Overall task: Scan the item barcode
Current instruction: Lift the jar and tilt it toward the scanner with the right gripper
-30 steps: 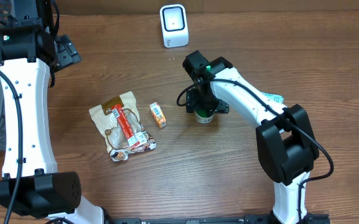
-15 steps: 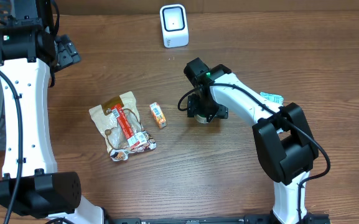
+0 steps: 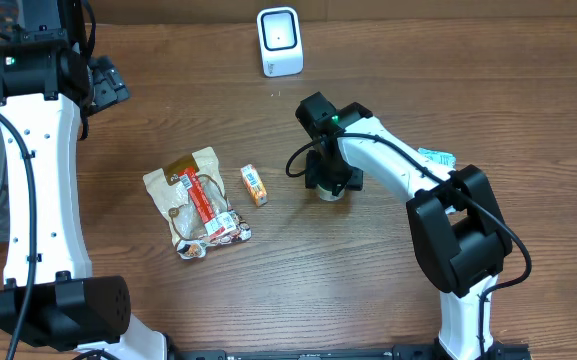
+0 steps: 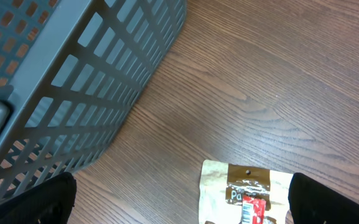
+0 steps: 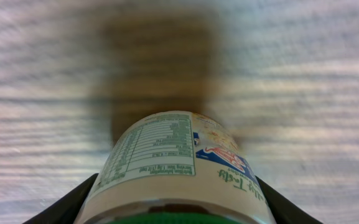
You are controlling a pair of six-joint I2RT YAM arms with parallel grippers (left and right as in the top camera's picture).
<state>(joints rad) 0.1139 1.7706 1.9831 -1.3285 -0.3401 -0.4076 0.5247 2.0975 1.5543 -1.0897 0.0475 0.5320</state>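
The item in my right gripper (image 3: 328, 178) is a small round container (image 3: 329, 191) with a green lid and a pale printed label, standing on the table right of centre. In the right wrist view the container (image 5: 173, 162) fills the space between my black fingers (image 5: 67, 208), which press against both its sides. Its label shows a nutrition table; I see no barcode. The white scanner (image 3: 279, 41) stands at the far edge of the table. My left gripper (image 3: 108, 85) hangs open and empty at the far left, above bare wood near a snack bag (image 4: 247, 193).
A beige and red snack bag (image 3: 196, 200) and a small orange box (image 3: 254, 185) lie left of the container. A teal packet (image 3: 435, 156) lies beside the right arm. A grey slatted basket (image 4: 55, 81) stands at the left edge.
My right gripper has come down over the container and its fingers have closed in on its sides. The left arm has not moved.
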